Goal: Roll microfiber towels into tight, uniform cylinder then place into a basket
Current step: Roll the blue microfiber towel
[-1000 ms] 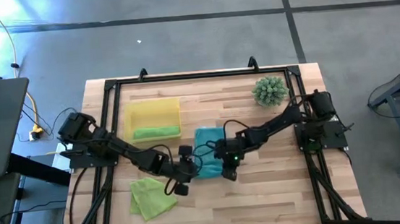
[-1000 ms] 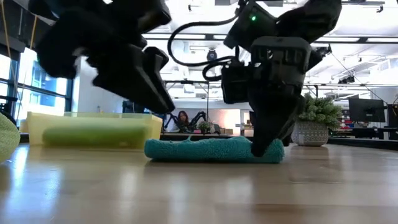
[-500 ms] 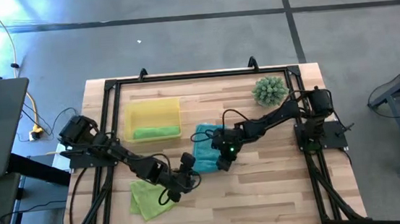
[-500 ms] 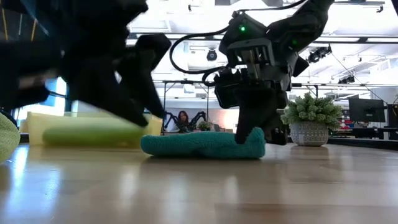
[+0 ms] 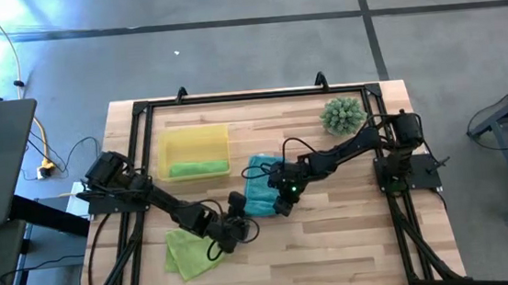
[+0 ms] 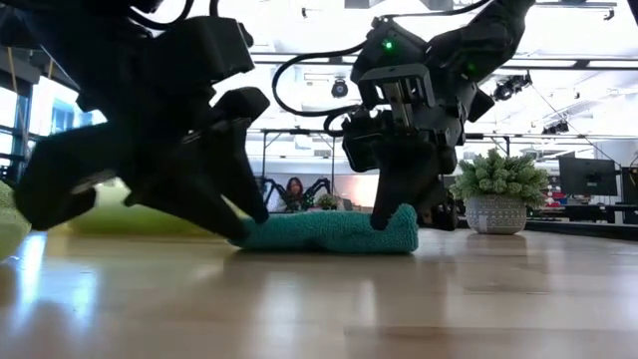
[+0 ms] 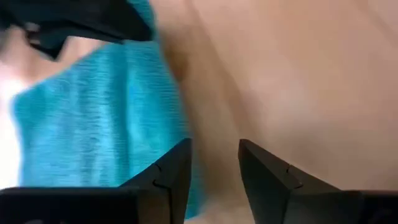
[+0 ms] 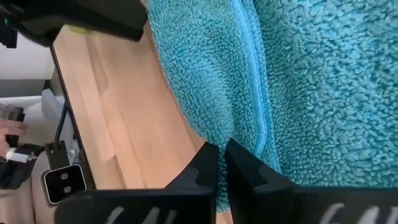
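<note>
The teal microfiber towel [image 5: 260, 186] lies in folds on the table's middle. My right gripper [image 8: 222, 158] is shut at the towel's near right end. My left gripper [image 7: 214, 177] hovers low just off the towel's near left side, open, with bare wood between its fingers. A rolled lime green towel [image 5: 198, 169] lies in the yellow basket [image 5: 193, 134] at the far left. Another lime green towel [image 5: 188, 252] lies flat near the front left. My right gripper pinches a folded edge of the teal towel [image 8: 231, 138] at its near right end, held only at the fingertips. The fingers slant down from the table's right. That end [image 6: 402, 211] curls up against the fingers, and the remainder of the towel lies on the table.
A spiky green plant in a pot [image 5: 342, 114] stands at the far right. A dark frame [image 5: 232, 98] runs around the table's edges. Bare wood lies near and right of the teal towel.
My right gripper has gone toward the table's left and stayed shut, drawing the teal towel's right end along so the towel is shorter and bunched. My left gripper has sunk toward the table at the towel's near left side and rolled about its own line.
</note>
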Controlling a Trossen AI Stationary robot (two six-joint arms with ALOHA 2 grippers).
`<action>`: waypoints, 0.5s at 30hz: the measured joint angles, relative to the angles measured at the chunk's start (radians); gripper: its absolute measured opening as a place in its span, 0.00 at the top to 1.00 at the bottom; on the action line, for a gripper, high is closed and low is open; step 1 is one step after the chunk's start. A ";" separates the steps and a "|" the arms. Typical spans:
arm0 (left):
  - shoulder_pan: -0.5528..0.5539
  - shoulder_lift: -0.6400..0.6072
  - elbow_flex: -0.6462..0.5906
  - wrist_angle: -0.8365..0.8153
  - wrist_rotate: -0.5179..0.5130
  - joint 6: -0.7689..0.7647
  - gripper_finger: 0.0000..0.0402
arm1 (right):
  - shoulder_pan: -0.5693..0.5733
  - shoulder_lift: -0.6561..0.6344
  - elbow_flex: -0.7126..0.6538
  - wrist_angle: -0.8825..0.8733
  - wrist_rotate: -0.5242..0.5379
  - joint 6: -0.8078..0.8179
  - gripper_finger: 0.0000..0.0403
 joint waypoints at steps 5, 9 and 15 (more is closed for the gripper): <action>0.010 0.000 0.000 -0.019 -0.019 -0.031 0.63 | 0.000 0.000 0.000 0.000 0.000 0.000 1.00; 0.017 0.000 0.000 -0.019 -0.086 -0.020 0.58 | 0.000 0.000 0.001 0.000 0.000 0.000 1.00; 0.029 0.000 0.000 -0.019 -0.125 -0.025 0.57 | 0.000 0.000 0.001 0.000 0.000 -0.008 1.00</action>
